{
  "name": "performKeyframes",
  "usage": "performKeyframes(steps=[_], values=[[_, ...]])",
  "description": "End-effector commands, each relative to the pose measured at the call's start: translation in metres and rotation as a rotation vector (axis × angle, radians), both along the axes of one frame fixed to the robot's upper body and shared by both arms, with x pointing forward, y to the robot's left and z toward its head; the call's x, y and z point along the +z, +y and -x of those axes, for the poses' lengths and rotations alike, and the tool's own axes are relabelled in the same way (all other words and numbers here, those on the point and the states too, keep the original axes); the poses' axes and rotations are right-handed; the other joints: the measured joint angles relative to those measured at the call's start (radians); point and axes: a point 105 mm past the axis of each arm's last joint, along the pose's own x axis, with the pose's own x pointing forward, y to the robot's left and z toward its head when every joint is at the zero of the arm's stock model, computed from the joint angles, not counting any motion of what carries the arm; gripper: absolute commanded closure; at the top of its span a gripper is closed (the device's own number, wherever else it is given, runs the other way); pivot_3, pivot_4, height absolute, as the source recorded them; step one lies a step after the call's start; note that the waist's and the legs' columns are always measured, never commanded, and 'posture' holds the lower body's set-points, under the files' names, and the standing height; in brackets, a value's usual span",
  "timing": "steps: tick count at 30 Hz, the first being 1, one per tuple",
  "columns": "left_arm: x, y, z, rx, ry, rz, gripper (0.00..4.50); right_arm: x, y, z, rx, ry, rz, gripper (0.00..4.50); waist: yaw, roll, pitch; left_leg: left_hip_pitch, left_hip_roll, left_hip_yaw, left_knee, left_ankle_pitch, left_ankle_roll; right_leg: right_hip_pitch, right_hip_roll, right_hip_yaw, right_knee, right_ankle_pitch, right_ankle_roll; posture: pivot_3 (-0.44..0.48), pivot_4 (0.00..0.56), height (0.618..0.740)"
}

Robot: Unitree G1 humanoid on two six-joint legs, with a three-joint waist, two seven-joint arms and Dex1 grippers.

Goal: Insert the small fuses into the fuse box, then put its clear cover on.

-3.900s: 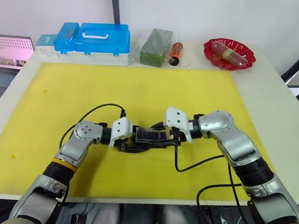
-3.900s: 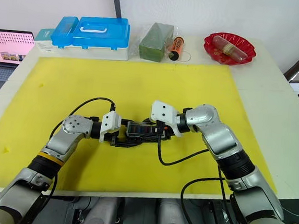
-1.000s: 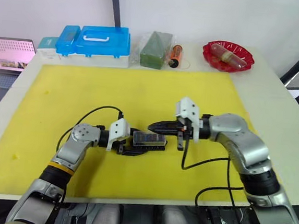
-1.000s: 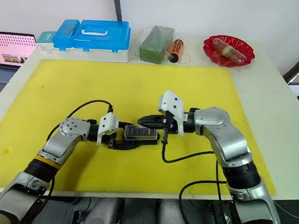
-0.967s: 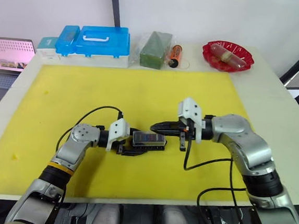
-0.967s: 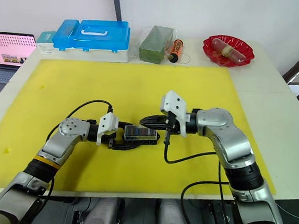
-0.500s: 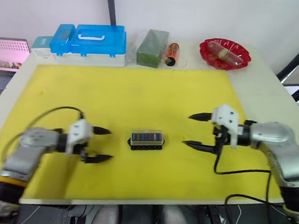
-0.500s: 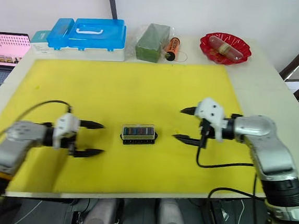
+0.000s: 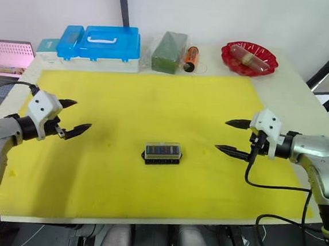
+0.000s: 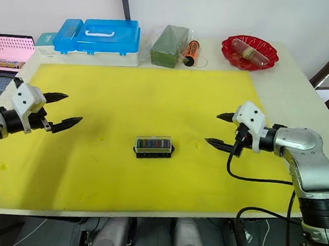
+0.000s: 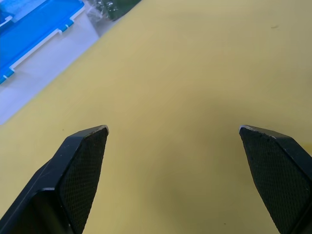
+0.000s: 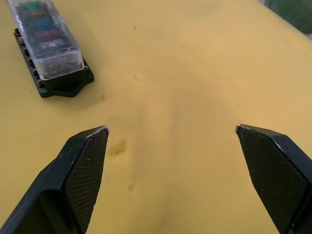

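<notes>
The black fuse box (image 9: 161, 158) rests near the middle of the yellow mat (image 9: 149, 104), with the clear cover (image 9: 162, 150) sitting on top of it. Through the cover I see coloured small fuses (image 12: 40, 23) in the slots. My left gripper (image 9: 73, 117) is open over the mat's left side, well apart from the box. Over the mat's right side my right gripper (image 9: 228, 135) stands open, its tips pointing toward the box with nothing between them.
Along the table's back edge stand a blue-lidded case (image 9: 101, 44), a green block in clear wrap (image 9: 169, 45), an orange cylinder (image 9: 190, 59) and a red bowl (image 9: 249, 57). A laptop (image 9: 7, 57) sits off the table's left edge.
Both grippers have let go of the covered fuse box and drawn outward, the left far to the left, the right to the right. Both now stand open. The box stays in place.
</notes>
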Motion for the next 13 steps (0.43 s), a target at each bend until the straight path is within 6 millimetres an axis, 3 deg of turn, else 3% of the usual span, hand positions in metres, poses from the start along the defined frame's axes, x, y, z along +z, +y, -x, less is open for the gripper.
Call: performKeyframes(steps=[1,13], values=[[0.0093,0.0010,-0.0012,-0.003,-0.050,-0.020,0.00,0.0158,-0.0026,-0.0018,-0.005,-0.060,-0.013,0.05,0.000,0.000,0.000,0.000,0.000,0.000,0.000,0.000,0.000,0.000,0.000,0.000,0.000,0.000,0.000,0.000,0.150,0.740],[0.0051,0.0020,-0.0012,-0.002,-0.032,-0.018,0.00,0.0168,-0.0056,-0.0064,-0.009,-0.066,-0.009,0.05,0.002,0.000,0.000,0.000,0.000,0.000,0.000,0.000,0.000,0.000,0.000,0.000,0.000,0.000,0.000,0.000,0.150,0.740]])
